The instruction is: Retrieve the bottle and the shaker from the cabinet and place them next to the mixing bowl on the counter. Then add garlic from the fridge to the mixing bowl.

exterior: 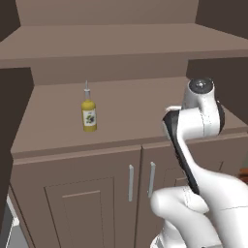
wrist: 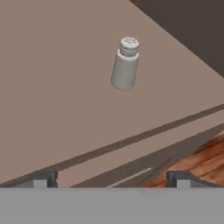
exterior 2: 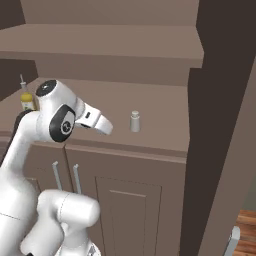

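The cabinet (exterior: pixel 121 104) stands open, with its plain brown shelves in sight and two closed panelled doors with slim silver handles (exterior: pixel 131 182) below the lower shelf. The bottle (exterior: pixel 88 114) stands upright on this lower shelf, toward its left side, a little back from the front edge; in the right base view the bottle (exterior 2: pixel 27 100) is partly behind the white arm (exterior 2: pixel 55 117). The shaker (exterior 2: pixel 134 121) stands upright on the same shelf, further to the right and well apart from the bottle, with bare shelf around it on all sides. In the hand view the shaker (wrist: pixel 125 64) appears above the middle, and it leans in the picture only because the camera is rolled. The pincer (wrist: pixel 111 180) is open: its two dark fingertips (wrist: pixel 43 179) stand wide apart at the bottom of the hand view and there is nothing between them. The pincer is in front of the shelf edge, short of the shaker and not touching it. Past the shelf edge, a piece of reddish wooden floor (wrist: pixel 199 164) is seen far below. The arm's wrist reaches up in front of the shelf between the two things.
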Tool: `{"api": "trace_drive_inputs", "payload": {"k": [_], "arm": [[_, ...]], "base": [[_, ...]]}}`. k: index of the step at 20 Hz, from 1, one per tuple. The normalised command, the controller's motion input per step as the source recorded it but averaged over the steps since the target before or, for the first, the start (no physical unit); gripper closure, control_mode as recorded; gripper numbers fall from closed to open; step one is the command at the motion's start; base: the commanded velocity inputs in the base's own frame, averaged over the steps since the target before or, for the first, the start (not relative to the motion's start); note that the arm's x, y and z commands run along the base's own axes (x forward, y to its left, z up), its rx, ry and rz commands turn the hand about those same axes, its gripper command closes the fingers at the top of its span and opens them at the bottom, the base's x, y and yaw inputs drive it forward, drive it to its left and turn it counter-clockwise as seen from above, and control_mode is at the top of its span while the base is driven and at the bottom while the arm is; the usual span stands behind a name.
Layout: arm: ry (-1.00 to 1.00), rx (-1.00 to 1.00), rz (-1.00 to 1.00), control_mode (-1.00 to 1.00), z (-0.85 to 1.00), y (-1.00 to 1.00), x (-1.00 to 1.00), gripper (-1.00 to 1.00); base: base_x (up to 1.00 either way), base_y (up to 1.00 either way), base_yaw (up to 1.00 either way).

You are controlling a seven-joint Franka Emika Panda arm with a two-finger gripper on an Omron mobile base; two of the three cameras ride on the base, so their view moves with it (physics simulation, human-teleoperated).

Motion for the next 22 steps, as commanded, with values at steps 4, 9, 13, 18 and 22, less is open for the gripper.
{"api": "trace_drive_inputs", "payload": {"k": [4,9,13,18,22], "arm": [[-0.22,-0.17,-0.19,-1.0,-0.25,-0.54,0.08,-1.0],[0.0,0.0,-0.05,-1.0,-0.01,-0.44,0.29,-1.0],[0.05,0.0,-0.04,-1.0,0.0,-0.38,0.42,-1.0],[0.14,0.03,-0.02,-1.0,0.03,-0.43,0.62,-1.0],[0.06,0.11,0.0,-1.0,0.01,-0.41,0.67,-1.0]], "base": [[0.0,0.0,0.0],[0.0,0.0,0.0],[0.0,0.0,0.0],[0.0,0.0,0.0],[0.0,0.0,0.0]]}}
